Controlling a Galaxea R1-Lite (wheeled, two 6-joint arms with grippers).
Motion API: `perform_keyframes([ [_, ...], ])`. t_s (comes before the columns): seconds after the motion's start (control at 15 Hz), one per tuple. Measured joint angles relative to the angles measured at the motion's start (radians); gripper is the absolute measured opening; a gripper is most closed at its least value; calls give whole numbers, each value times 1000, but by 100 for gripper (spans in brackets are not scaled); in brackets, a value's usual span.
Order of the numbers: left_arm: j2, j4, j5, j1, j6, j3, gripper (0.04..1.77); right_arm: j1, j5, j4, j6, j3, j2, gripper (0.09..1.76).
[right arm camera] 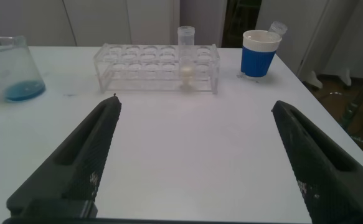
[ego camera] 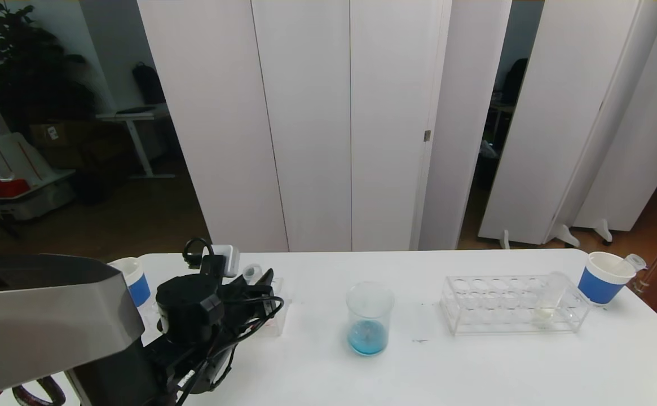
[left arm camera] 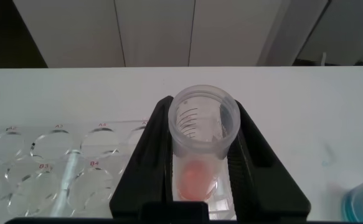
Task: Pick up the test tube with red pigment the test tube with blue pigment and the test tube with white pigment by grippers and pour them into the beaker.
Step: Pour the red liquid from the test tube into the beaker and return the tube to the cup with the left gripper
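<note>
My left fingers [left arm camera: 169, 155] are clamped on the open test tube with red pigment [left arm camera: 201, 146] just above its rack [left arm camera: 44, 168], so tilting early, probably, spills red short of the beaker [ego camera: 369, 318]; right fingers [right arm camera: 94, 162] apart, idle.

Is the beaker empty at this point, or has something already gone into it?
Not empty. The beaker stands upright on the table with a shallow layer of blue liquid at its bottom; the rest of it is clear.

The clear rack [left arm camera: 44, 168] bears hole labels A2, B3 and B4.
</note>
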Motion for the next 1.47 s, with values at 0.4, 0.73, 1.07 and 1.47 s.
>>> perform_keyframes([
  [0.4, -80, 11, -24, 7, 81, -19, 58, 0, 0, 0, 0, 0, 0, 174],
  [0.73, -180, 94, -63, 12, 113, -44, 58, 0, 0, 0, 0, 0, 0, 174],
  [1.07, -328, 316, -137, 12, 116, -135, 58, 0, 0, 0, 0, 0, 0, 174],
  [1.47, -434, 477, -349, 12, 117, -242, 58, 0, 0, 0, 0, 0, 0, 174],
])
